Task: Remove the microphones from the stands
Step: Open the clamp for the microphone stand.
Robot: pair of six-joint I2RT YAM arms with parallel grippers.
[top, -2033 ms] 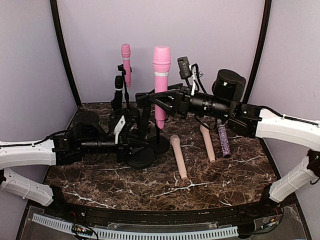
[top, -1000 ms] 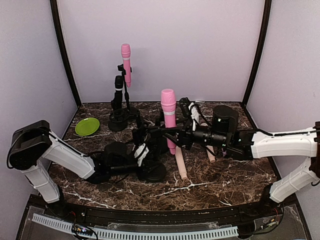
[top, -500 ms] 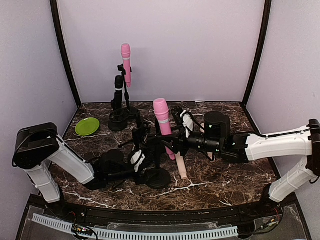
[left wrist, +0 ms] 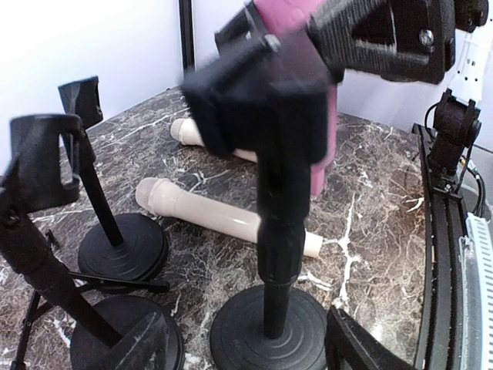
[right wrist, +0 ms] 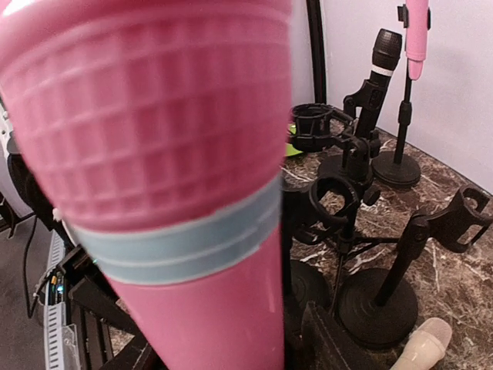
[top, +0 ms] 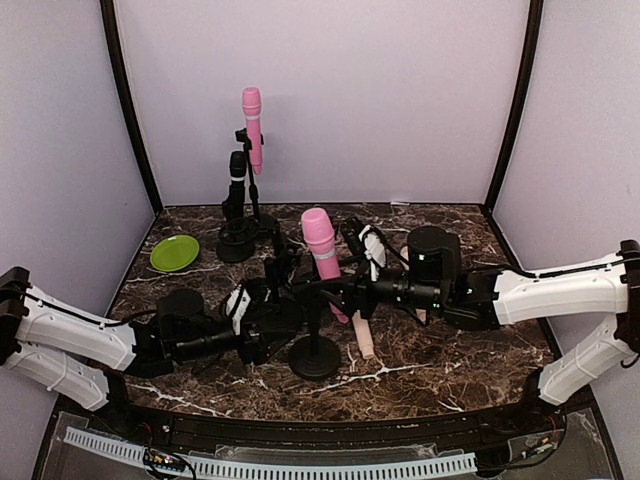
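On the marble table (top: 450,370); tilted pink microphone (top: 322,245), blue-banded.

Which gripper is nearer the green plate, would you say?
Left. The left gripper is front-right of the green plate; the right gripper is farther right, at the pink microphone.

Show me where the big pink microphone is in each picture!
Top external: the big pink microphone leans in the middle.
Left wrist: it is at the top, behind a black clip.
Right wrist: it fills the left side.
Shared landmark: the beige microphone lying flat.
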